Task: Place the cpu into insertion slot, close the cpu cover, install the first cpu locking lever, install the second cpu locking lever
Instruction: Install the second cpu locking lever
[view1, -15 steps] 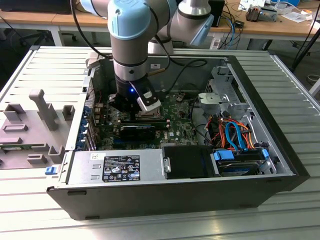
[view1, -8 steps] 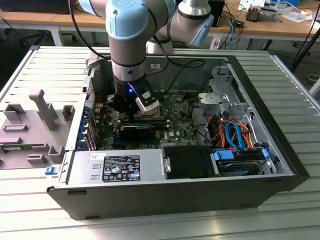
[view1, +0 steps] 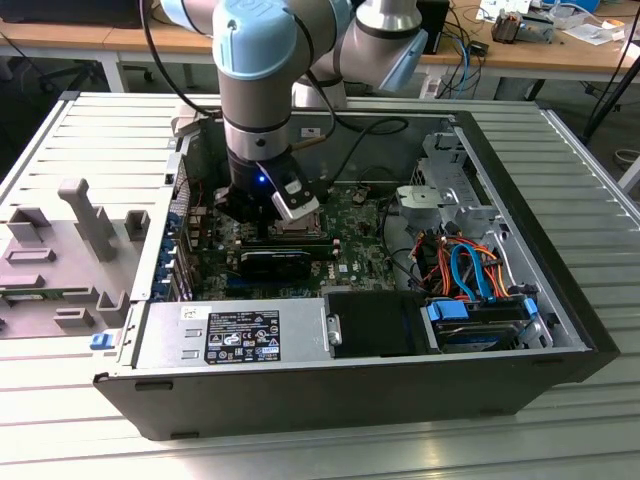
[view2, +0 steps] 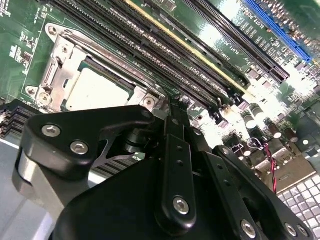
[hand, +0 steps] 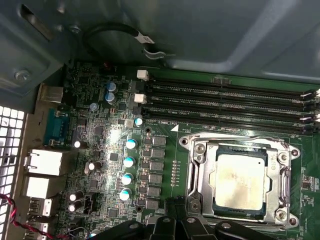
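Observation:
The cpu (hand: 239, 181), a square chip with a dull silver top, sits in the insertion slot of the green motherboard (hand: 165, 145). The silvery cpu cover (hand: 200, 175) lies flat over it, framing the chip through its window. In the second wrist view the cpu (view2: 97, 90) and cover (view2: 60, 60) show just beyond the black linkage. Thin lever rods (hand: 240, 137) run along the frame; I cannot tell if they are latched. My gripper (hand: 179, 210) hovers beside the socket's edge, fingers together and holding nothing. From the exterior view the gripper (view1: 262, 212) reaches down inside the open case.
Long black memory slots (hand: 225, 102) run beside the socket, and capacitors (hand: 129, 160) stand on its other side. The case wall (view1: 300, 390) and power supply (view1: 240, 335) lie in front. Drive bays with coloured cables (view1: 470, 270) are at the exterior view's right. A grey fixture (view1: 70, 240) sits at its left.

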